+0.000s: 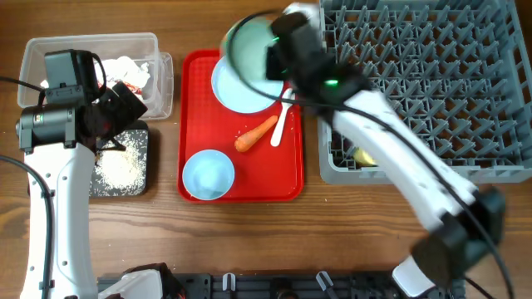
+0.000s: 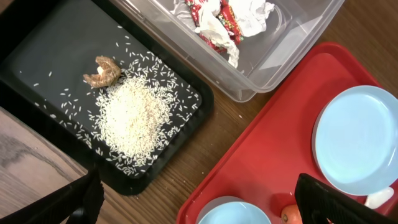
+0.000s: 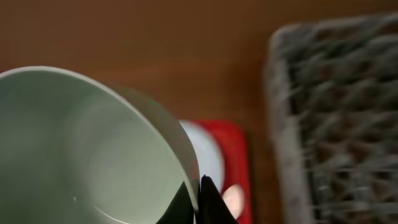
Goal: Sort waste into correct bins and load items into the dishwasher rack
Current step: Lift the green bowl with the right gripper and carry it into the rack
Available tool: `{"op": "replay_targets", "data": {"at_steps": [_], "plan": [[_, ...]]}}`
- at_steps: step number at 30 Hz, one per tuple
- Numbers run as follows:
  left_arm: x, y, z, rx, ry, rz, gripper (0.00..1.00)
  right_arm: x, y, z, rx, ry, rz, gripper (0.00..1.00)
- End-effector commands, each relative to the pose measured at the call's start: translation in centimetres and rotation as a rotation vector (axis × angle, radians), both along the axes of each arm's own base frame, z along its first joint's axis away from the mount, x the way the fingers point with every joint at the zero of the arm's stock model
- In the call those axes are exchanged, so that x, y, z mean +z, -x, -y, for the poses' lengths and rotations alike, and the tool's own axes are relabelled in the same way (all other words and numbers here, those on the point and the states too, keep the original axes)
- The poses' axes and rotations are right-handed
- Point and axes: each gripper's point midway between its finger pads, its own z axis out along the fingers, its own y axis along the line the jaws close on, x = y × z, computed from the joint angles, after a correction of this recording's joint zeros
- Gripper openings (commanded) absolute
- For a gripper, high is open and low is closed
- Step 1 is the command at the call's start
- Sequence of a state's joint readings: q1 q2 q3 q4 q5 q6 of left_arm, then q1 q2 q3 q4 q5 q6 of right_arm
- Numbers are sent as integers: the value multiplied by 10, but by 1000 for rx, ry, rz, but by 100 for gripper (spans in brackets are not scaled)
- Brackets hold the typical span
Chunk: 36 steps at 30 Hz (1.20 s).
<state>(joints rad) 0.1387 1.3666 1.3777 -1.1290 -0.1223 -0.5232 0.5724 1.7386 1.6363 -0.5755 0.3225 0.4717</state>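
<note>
The grey rack on the right is almost empty; only the yellow cup lies inside, at its near left corner. On the red tray in the middle wait the plate at the far end, one bowl at the near end, and between them the carrot and the spoon. The right gripper is clamped on the rim of the other bowl, held tilted above the far end of the tray, just left of the rack. At far left, the clear tub has the paper. The black tray near it has the rice and the brown scrap. The left gripper hangs over this black tray with fingers wide apart, holding nothing. I judge about half is done.
</note>
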Motion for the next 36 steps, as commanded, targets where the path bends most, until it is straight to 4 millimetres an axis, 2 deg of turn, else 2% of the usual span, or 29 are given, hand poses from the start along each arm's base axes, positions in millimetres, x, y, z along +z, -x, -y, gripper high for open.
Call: {"op": "replay_targets", "data": {"at_steps": [1,2,7,9,12,15,21,26,33,36], "plan": [[5,0,-2,20,5,21,100,49,-14,122,-465,445,206,4],[5,0,-2,20,5,21,100,51,-18,148,-547,577,206,4],[5,0,-2,20,5,21,100,32,-74,201,-508,1039,106,4],[5,0,-2,20,5,21,100,24,-98,206,-461,1189,93,4],[5,0,-2,20,5,21,100,3,-119,198,-398,1291,90,4],[5,0,-2,20,5,21,100,-31,-136,187,-297,1309,88,4],[5,0,-2,20,5,21,100,-70,-154,178,-228,1228,126,4],[5,0,-2,20,5,21,100,-81,-162,179,-258,1129,177,4],[5,0,-2,20,5,21,100,-81,-166,187,-304,1060,211,4],[5,0,-2,20,5,21,100,-102,-164,185,-263,1082,149,4]]}}
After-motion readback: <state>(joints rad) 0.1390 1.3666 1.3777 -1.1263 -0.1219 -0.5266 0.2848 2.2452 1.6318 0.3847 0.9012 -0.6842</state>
